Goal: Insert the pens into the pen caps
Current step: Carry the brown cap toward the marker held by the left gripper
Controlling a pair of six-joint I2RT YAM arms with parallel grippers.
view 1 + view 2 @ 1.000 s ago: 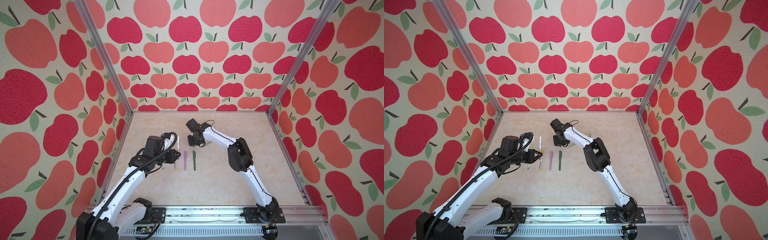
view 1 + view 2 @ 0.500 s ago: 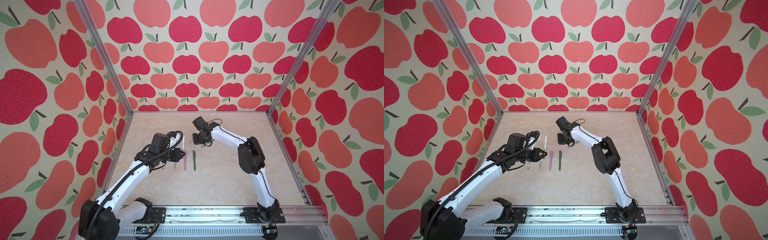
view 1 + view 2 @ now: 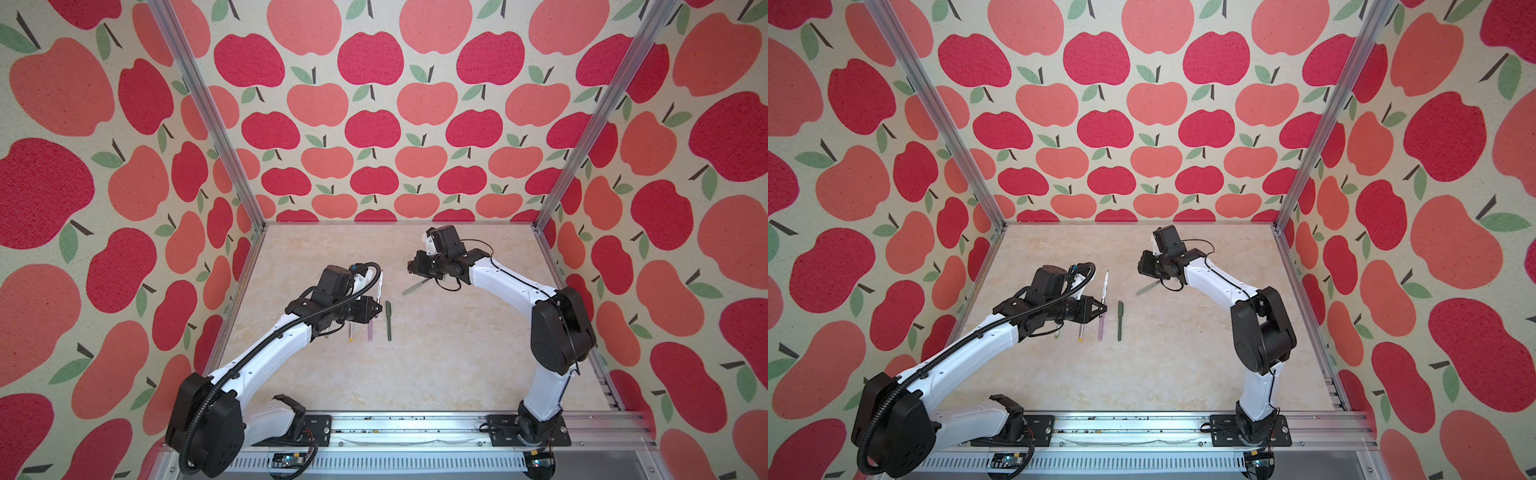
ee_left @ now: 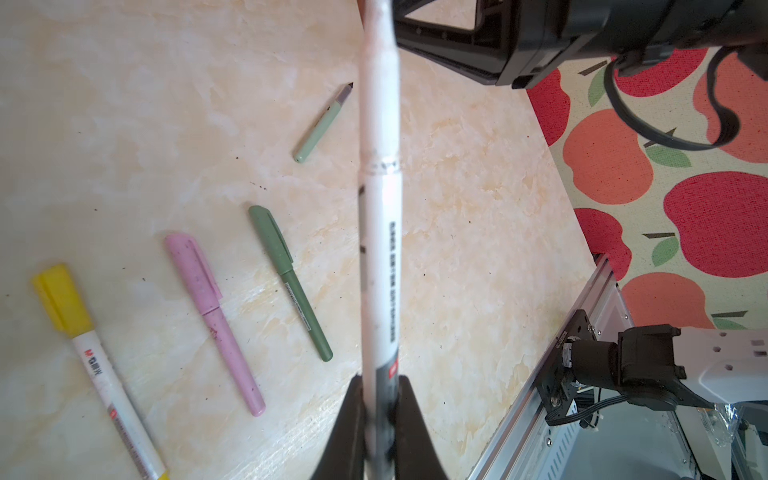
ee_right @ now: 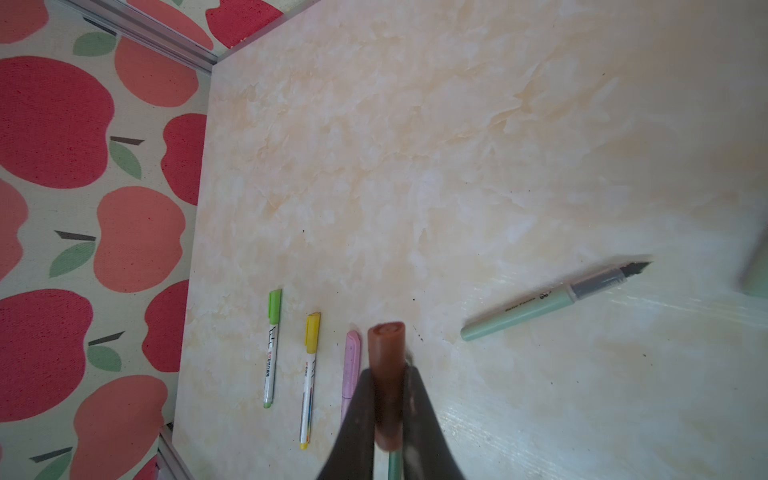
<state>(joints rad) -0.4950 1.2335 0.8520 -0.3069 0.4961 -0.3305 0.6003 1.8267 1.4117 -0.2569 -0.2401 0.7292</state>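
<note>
Grip: left pincer (image 4: 380, 388) clamps white pen (image 4: 380, 249) | right pincer (image 5: 388, 376) clamps brown cap (image 5: 386, 345)

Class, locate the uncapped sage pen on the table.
In both top views the sage pen lies slanted mid-table, near the right gripper, right of the dark green pen.

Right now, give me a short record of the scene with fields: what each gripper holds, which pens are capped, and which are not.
left gripper: shut on white pen, printed barrel, no cap on it
right gripper: shut on brown cap
capped, lying in a row on table: lime-capped pen, yellow-capped pen, pink pen, dark green pen
uncapped on table: pale sage pen, dark tip bare, lying at an angle apart from the row
</note>
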